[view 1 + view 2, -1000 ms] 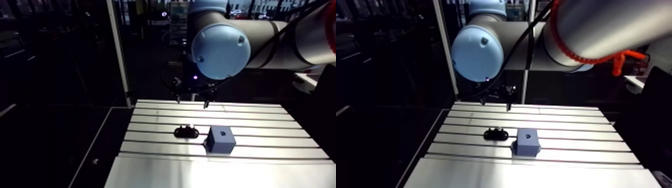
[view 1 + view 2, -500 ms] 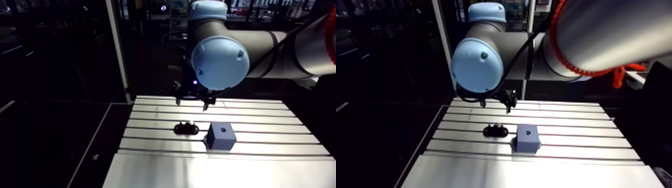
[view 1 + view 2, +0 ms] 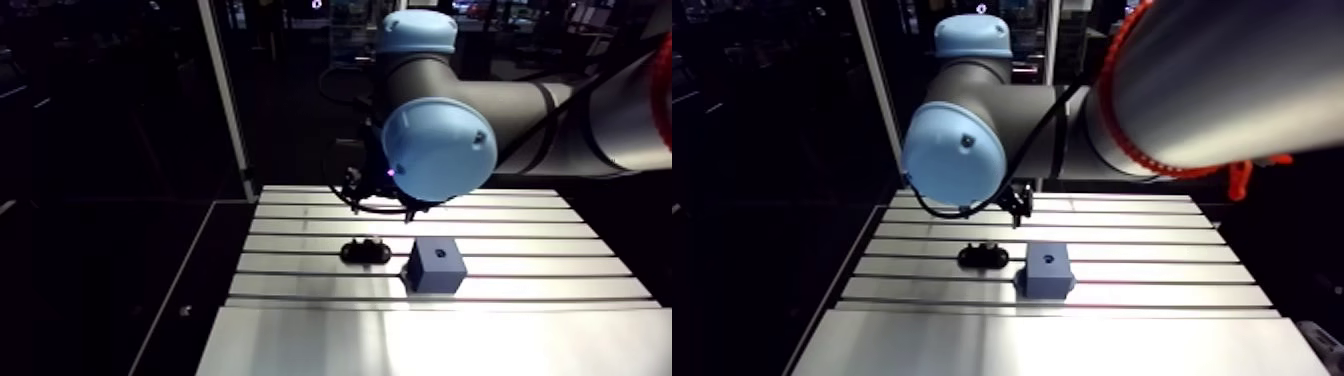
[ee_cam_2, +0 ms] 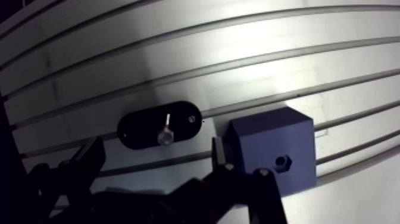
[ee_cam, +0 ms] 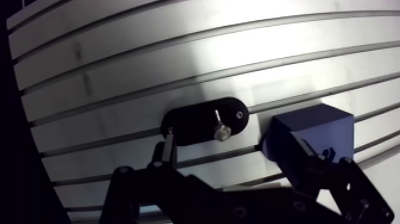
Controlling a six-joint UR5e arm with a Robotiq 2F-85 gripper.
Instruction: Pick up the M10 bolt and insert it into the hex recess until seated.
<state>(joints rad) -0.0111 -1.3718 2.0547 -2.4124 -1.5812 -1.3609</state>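
- Since the earlier frames the arm has dropped its wrist toward the counter (image 5: 119, 77), so the pincer (image 5: 233, 142) now hangs closer over the parts. The whole arm view has shifted with it.
- The parts themselves have not moved. The black oval holder (image 5: 190, 126) and the blue block (image 5: 312, 134) sit just beside each other, as before.
- The M10 bolt (image 5: 221, 126) is still on the holder, untouched. From the wrist view you cannot tell for sure whether it stands upright or leans.
- The pincer's fingers (image 5: 169, 143) are spread apart with nothing between them. The holder and bolt lie just ahead of the gap, and the block is ahead of the other finger.
- The hex recess (image 4: 282, 161) shows on the block's upper face, empty and unobstructed.
- This looks like the approach before the grasp, so the task is barely begun, with pick-up, carry and insertion all to come.
- Next you likely need to bring the gap over the bolt and descend. Watch the finger on the block's side, because the block is close enough to catch it.
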